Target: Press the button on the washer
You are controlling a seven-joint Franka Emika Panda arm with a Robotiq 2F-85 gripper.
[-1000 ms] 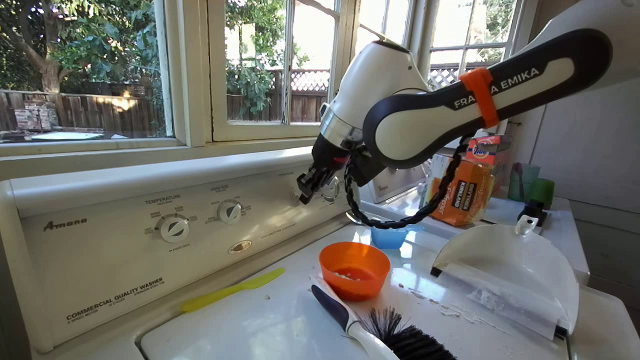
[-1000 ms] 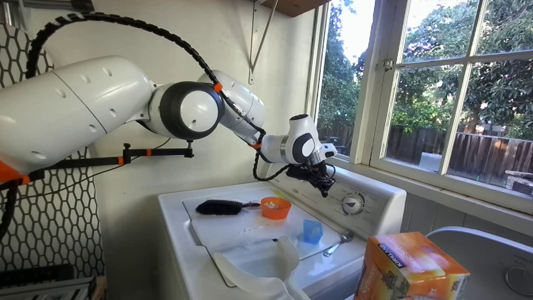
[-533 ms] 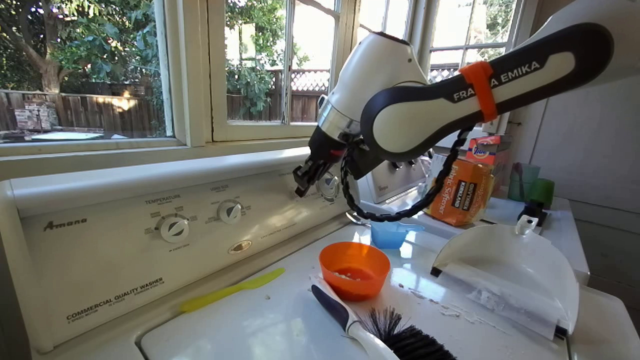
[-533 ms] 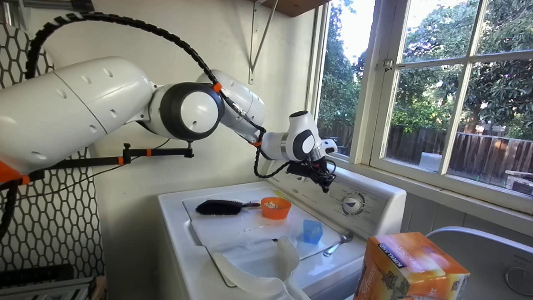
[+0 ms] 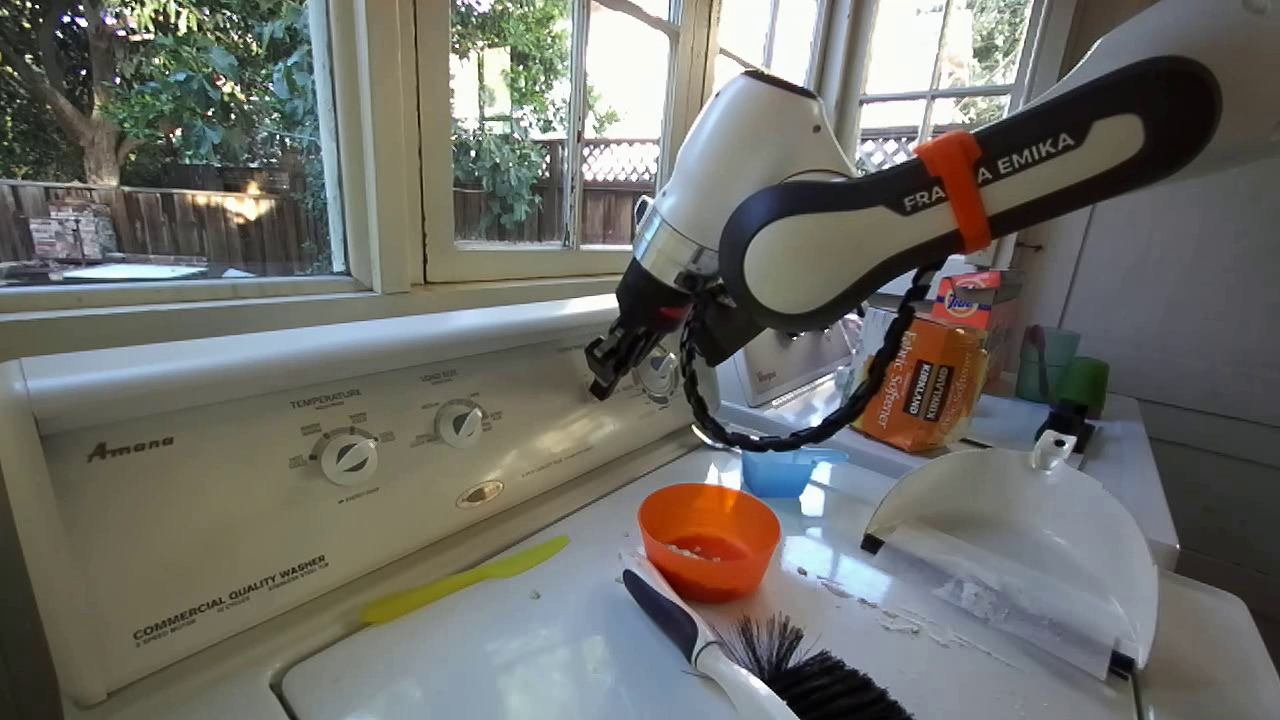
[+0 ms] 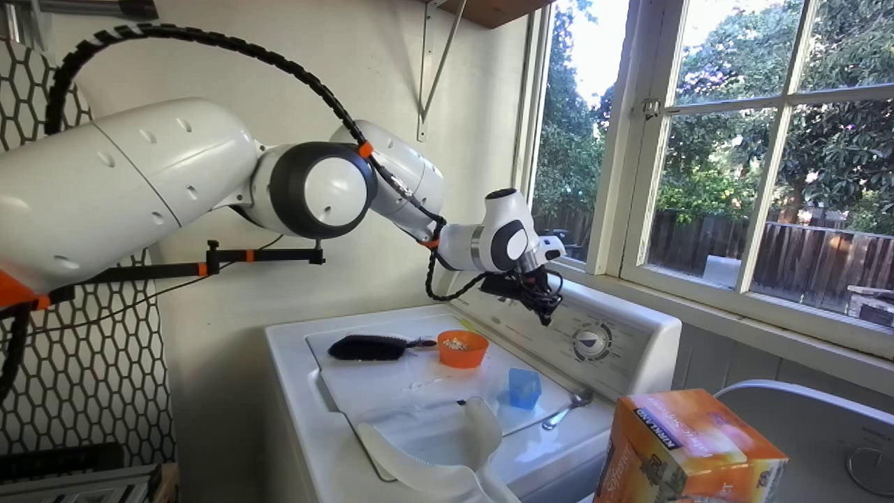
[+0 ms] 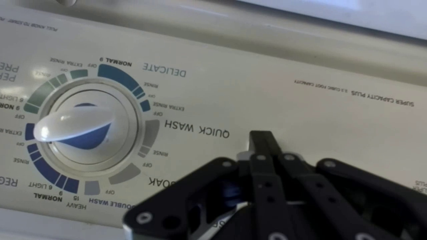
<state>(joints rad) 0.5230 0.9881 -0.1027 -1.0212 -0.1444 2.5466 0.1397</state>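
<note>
Wrist view: the tool (image 7: 266, 143), pinched together on nothing, sits lower right, the dial (image 7: 85, 125) well apart at left. In an exterior view the washer (image 5: 400, 525) fills most of the lower frame. If the dial's meant, pushing from here would, I'd say, jab bare panel (image 7: 233, 95); a slanted touch could twist it.

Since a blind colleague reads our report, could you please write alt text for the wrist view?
A closed black gripper points toward the control panel of the washer; whether it touches is unclear. At the picture's left is a round dial ringed by blue, green and grey bands. Printed labels appear upside down.
</note>
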